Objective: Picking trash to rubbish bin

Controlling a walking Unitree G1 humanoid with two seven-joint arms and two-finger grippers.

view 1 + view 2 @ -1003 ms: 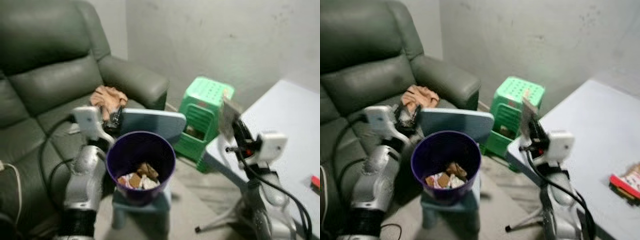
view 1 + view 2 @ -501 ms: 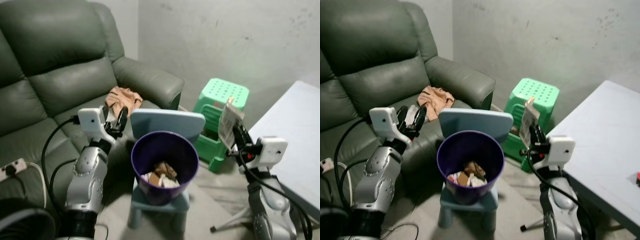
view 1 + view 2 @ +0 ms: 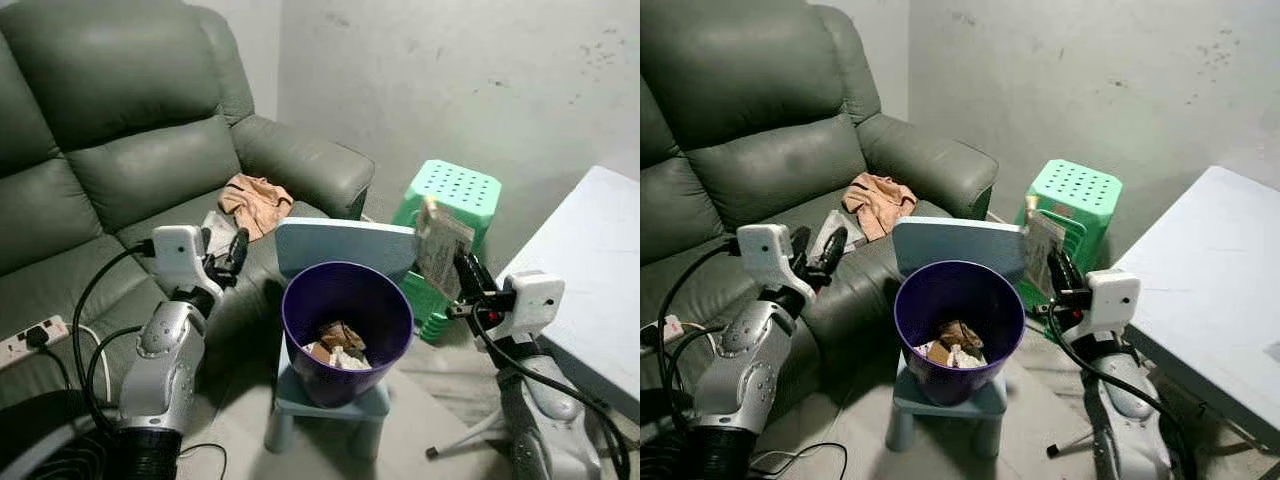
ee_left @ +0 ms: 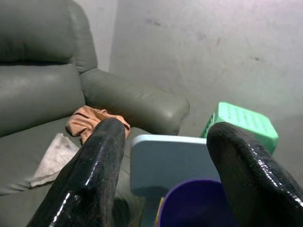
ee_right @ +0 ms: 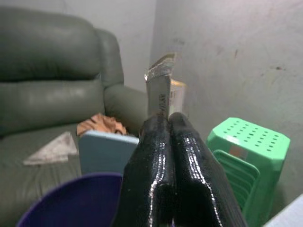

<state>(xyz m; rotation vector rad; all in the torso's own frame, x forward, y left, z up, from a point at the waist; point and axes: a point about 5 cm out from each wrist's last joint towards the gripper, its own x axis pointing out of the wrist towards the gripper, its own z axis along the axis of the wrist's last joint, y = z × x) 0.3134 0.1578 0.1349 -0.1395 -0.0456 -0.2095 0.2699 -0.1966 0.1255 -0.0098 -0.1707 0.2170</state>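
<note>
Upper left of the head view: dark green leather sofa [image 3: 120, 150], a peach cloth [image 3: 255, 195] crumpled on its seat near the armrest, a pale flat rag [image 4: 52, 158] just beside it. A white power strip [image 3: 25, 340] lies at the left edge with black cables running down. Bare grey concrete wall [image 3: 450, 80] across the top.

Left gripper [image 3: 224, 255], lower left of frame, is raised in front of the sofa seat. In the left wrist view its two fingers [image 4: 94, 175] stand wide apart with nothing between them.

Centre: purple rubbish bin [image 3: 347, 330] standing on a small light-blue child's chair [image 3: 345, 245], the chair back rising behind the bin rim. Scraps of brown and white trash [image 3: 338, 345] lie in the bin bottom.

Right of centre: green plastic stool [image 3: 450, 205] against the wall. Right gripper [image 3: 462, 278] is held up just right of the bin rim, fingers pressed together on a flat, pale printed wrapper [image 3: 440, 240]. The wrapper stands up above the fingertips, between bin and stool, above rim height.

Right edge: corner of a white table [image 3: 600, 270].
</note>
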